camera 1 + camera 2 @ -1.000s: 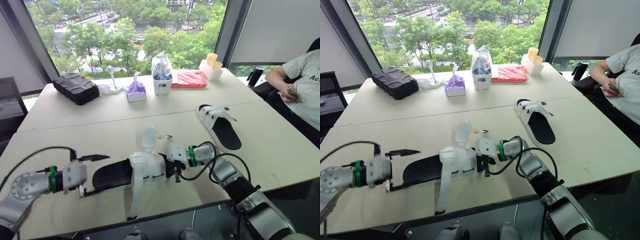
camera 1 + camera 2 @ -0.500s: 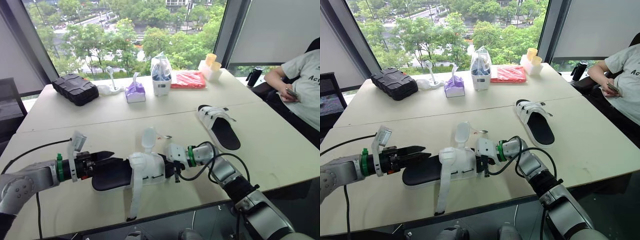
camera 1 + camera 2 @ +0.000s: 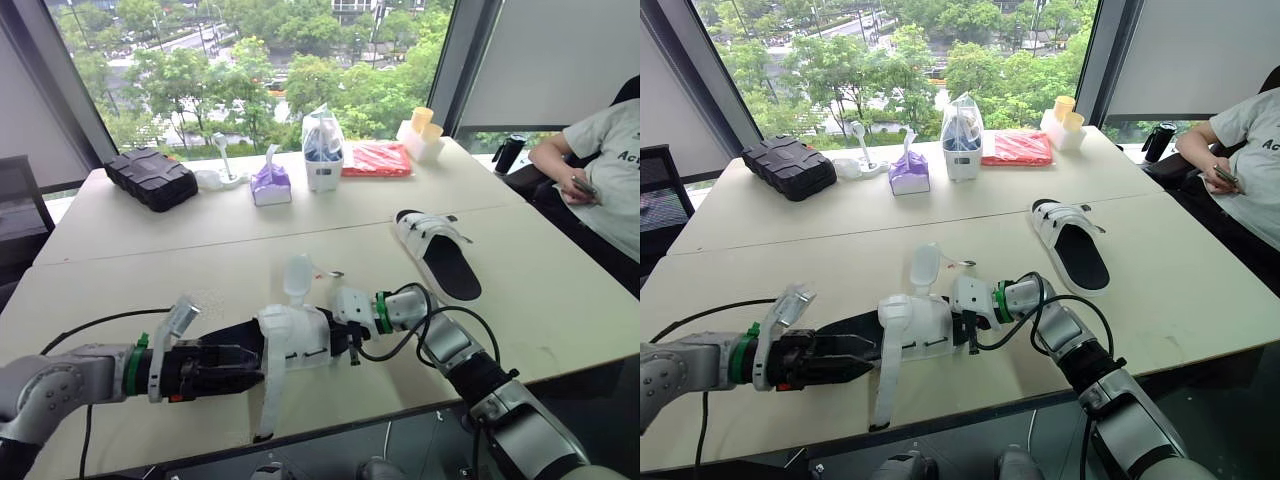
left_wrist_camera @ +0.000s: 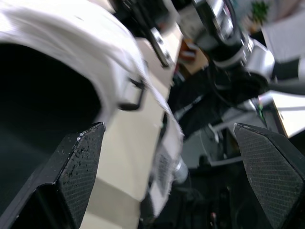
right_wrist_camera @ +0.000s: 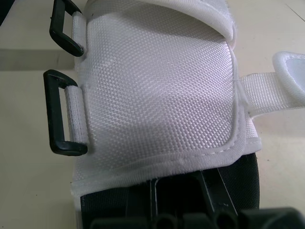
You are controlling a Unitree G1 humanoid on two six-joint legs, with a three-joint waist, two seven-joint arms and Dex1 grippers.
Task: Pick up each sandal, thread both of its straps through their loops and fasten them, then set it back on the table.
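Close to the table's (image 3: 150, 260) front edge, the near sandal (image 3: 295, 335) lies with the right gripper's shut fingers resting in its toe end, while the left gripper (image 3: 248, 358) is spread wide over the heel end, holding nothing. One loose strap (image 3: 270, 400) dangles past the edge. Should the left arm press toward the white upper, it could twist the sandal off the right gripper's fingers, or snag the strap and drag it away from its loops (image 5: 62, 112).

An office meeting room: pale tables (image 3: 560, 290) pushed together, big windows (image 3: 250, 60) over treetops, a seated person (image 3: 600, 160).
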